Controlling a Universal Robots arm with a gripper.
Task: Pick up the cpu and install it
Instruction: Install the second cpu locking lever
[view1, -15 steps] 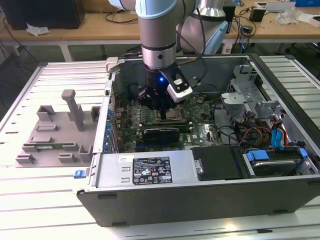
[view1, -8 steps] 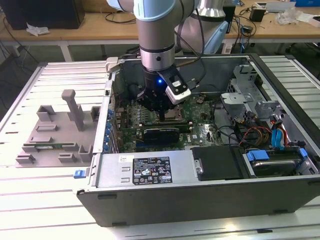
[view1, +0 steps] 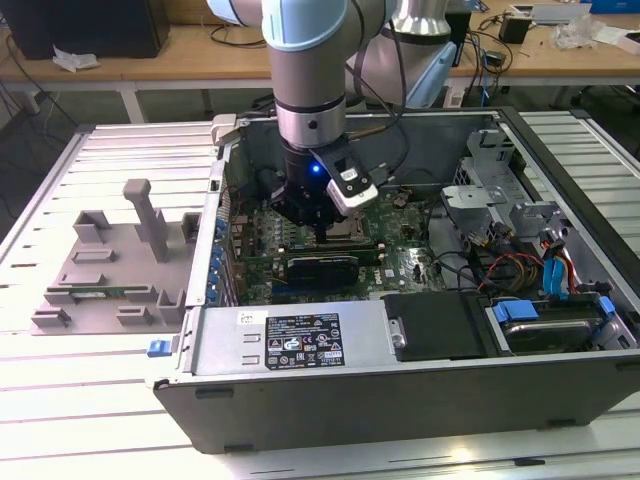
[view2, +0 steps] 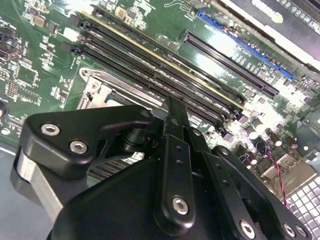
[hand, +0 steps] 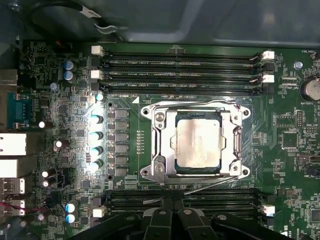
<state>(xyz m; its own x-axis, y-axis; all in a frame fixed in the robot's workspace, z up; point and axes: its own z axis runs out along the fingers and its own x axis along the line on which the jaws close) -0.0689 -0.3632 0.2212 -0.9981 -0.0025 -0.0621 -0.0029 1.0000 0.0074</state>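
One cpu (hand: 196, 145) is seen seated in the metal-framed socket (hand: 157, 145) on the green motherboard (hand: 75, 100) in the first wrist view. The gripper (hand: 166, 202) is held just beside the socket, its fingers pressed together on nothing.

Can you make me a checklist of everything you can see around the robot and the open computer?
Surface: ribbed metal table holding the open computer case.
Job's things: cpu, shiny silver, sits inside the socket frame on the green motherboard.
Clutter: grey tray at the exterior view's left, a green memory stick lying in it.
Gripper: gripper is down inside the case above the socket; holds nothing that can be seen.
Cables: coloured wires inside the case; black cables on the desk behind.
Surroundings: wooden desk behind the table.
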